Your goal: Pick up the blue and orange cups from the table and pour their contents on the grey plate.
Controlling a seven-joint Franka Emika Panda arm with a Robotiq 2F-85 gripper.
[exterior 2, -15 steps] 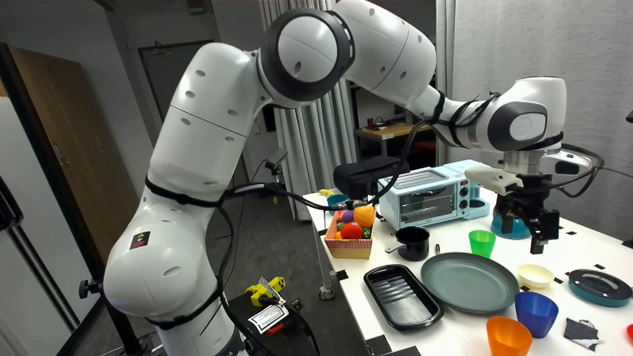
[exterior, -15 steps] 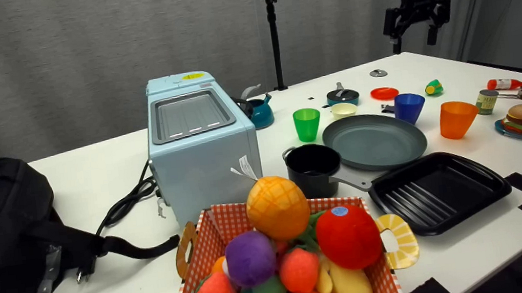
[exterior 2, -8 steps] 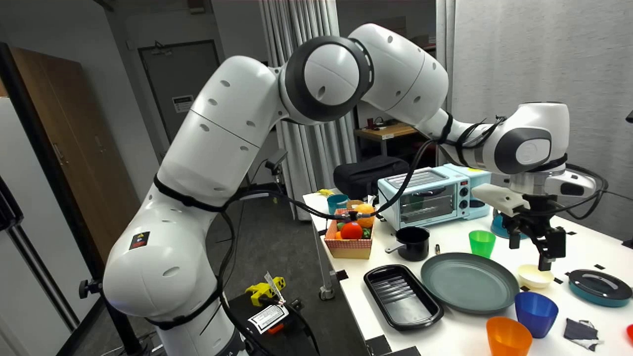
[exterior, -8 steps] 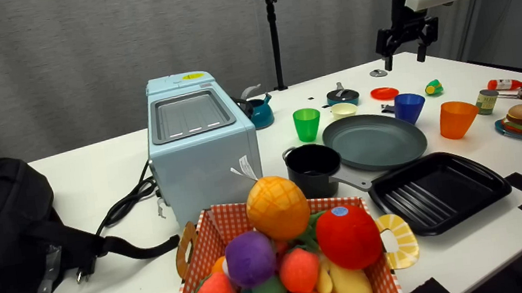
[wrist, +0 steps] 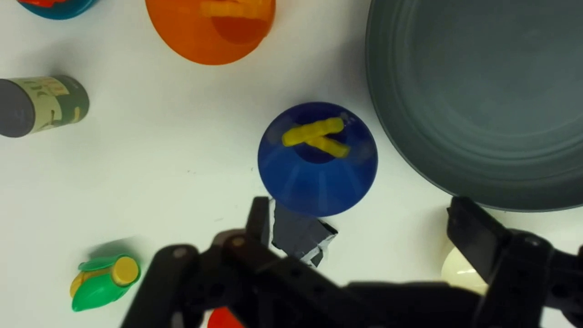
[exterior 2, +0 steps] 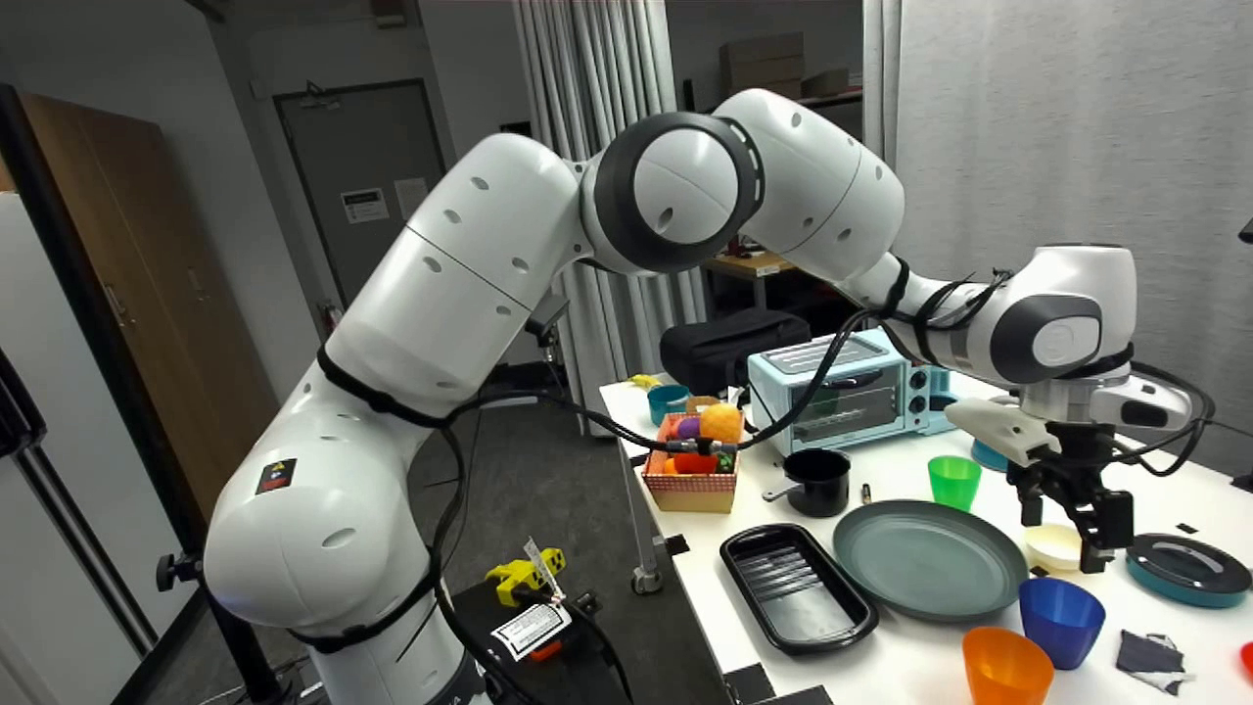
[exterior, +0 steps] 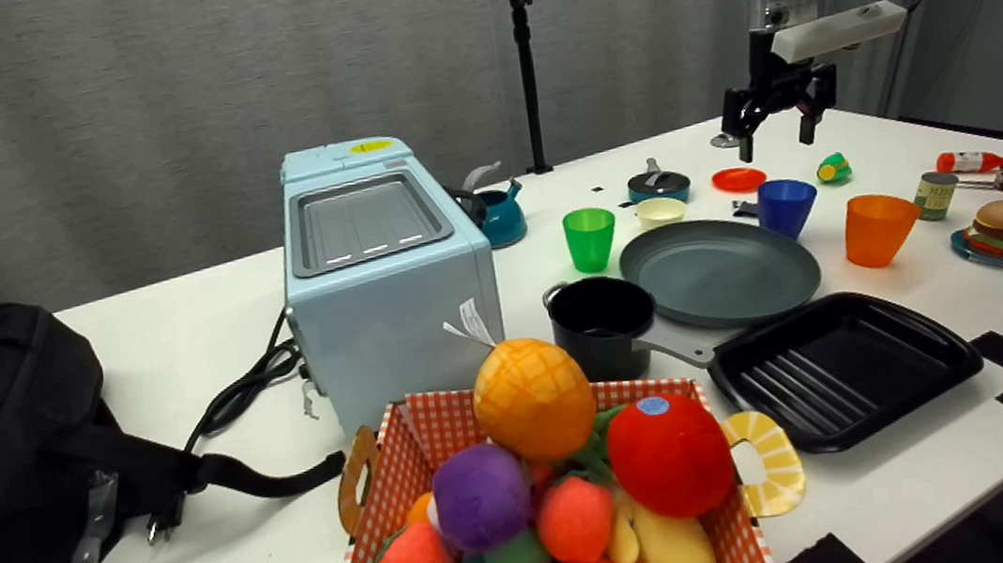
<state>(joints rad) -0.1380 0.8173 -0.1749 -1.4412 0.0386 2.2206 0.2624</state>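
1. Here's our score: neither cup is off the white table, so we call this the opening stage, with both pours ahead of us.
2. The blue cup stands upright just beside the grey plate, and from the wrist view we spot two yellow bits crossed inside it!
3. Over to the orange cup: upright as well, near the blue one but apart from it, with more yellow bits in it, partly cut off at the edge of the wrist view.
4. On the plate we see no bits in any view, so by our judgement nothing is poured.
5. Now the gripper: jaws spread wide, nothing held, pointing down above the table and near the blue cup, not touching it.
6. Look at that arm! We see it arch up to a high elbow, then slope down across the table to the wrist.
7. Our guess: blue goes first. We'd need to slide over toward that cup and lower around it, with orange left for afterwards.
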